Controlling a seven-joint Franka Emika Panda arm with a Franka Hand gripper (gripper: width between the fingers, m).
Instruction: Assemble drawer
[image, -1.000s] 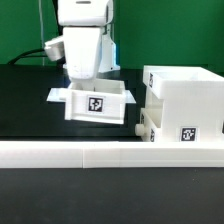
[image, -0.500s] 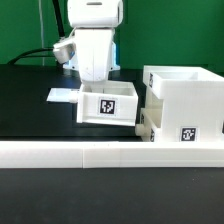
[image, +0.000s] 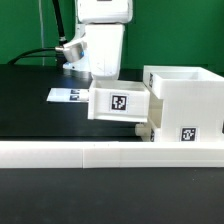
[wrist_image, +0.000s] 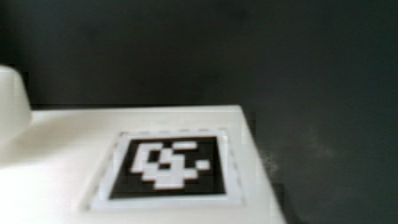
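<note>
The gripper (image: 112, 88), shut on the tray (image: 119, 105), holds it lifted just left of the casing (image: 185, 100), its right end touching or overlapping the casing's left wall.

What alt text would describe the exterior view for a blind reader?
The gripper carries a white tray above the black table, close to the white casing. A long white wall crosses the foreground.

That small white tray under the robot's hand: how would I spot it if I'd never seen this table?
Find the big white casing at the exterior view's right. The tray sits against its left side, lifted off the black table, directly below the arm. Unlike the casing, it is small and low, with one marker tag on its front.
</note>
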